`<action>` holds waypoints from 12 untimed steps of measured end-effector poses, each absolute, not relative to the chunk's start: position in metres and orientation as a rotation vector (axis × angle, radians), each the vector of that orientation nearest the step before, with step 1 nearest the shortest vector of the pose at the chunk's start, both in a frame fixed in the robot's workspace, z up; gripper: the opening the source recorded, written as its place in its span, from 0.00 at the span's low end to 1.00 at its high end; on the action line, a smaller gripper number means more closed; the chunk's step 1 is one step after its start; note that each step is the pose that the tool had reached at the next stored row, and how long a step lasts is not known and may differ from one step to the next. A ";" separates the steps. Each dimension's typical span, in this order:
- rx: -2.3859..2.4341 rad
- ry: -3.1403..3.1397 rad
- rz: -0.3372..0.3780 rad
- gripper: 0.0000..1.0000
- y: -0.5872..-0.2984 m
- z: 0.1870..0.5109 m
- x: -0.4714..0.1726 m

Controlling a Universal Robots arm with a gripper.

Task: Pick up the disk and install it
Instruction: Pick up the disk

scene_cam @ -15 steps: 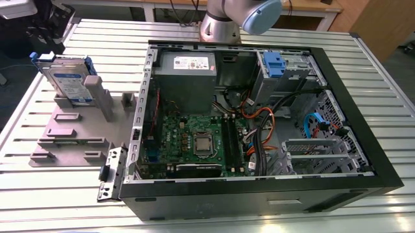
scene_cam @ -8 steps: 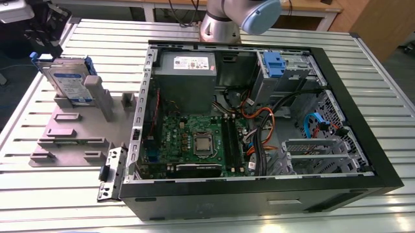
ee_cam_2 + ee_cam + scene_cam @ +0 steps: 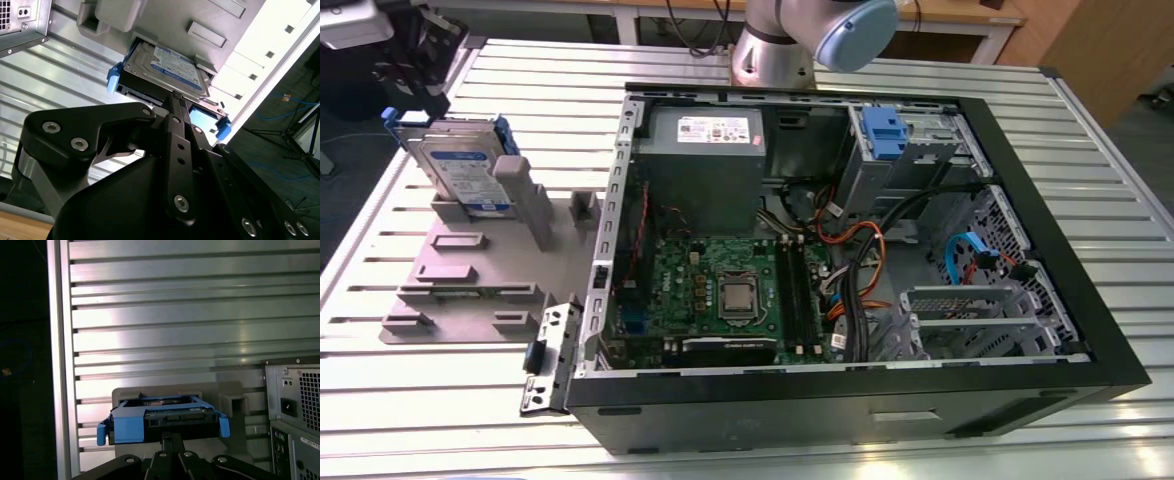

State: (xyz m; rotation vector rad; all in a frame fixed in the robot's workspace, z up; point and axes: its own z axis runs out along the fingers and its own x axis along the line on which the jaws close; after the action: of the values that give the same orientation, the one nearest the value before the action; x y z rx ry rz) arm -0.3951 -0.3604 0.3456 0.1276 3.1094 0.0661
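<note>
The gripper [image 3: 172, 438] sits right at the near edge of the disk [image 3: 165, 419], its black linkage crowding the foreground in both wrist views. How far it is open, and whether it actually has hold of the disk, cannot be told. The disk stands tilted on edge in a grey fixture plate [image 3: 467, 270], blue carrier around it, label face showing in the second wrist view. Just past the disk from the gripper rises a grey upright post [image 3: 514, 190] of the same fixture, very close to the carrier. Off to one side of the gripper, towards the exterior view's right, lies the open computer case [image 3: 854, 400] on the slatted metal table [image 3: 1067, 150]. The case's near wall [image 3: 620, 200] stands between the gripper and the interior. Inside, closest to the gripper, is the grey power supply [image 3: 700, 150]. Beyond it is the drive cage with a blue clip [image 3: 887, 135], with black and orange cables [image 3: 854, 240] looping just below it beside the motherboard [image 3: 720, 290].
</note>
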 end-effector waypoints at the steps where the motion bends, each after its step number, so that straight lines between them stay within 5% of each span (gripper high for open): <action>1: 0.128 3.109 0.066 0.11 -0.360 0.345 -0.395; 12: 0.128 3.109 0.066 0.11 -0.359 0.345 -0.395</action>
State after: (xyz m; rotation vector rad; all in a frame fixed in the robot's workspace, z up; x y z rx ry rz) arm -0.3953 -0.3592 0.3445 0.1275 3.1094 0.0662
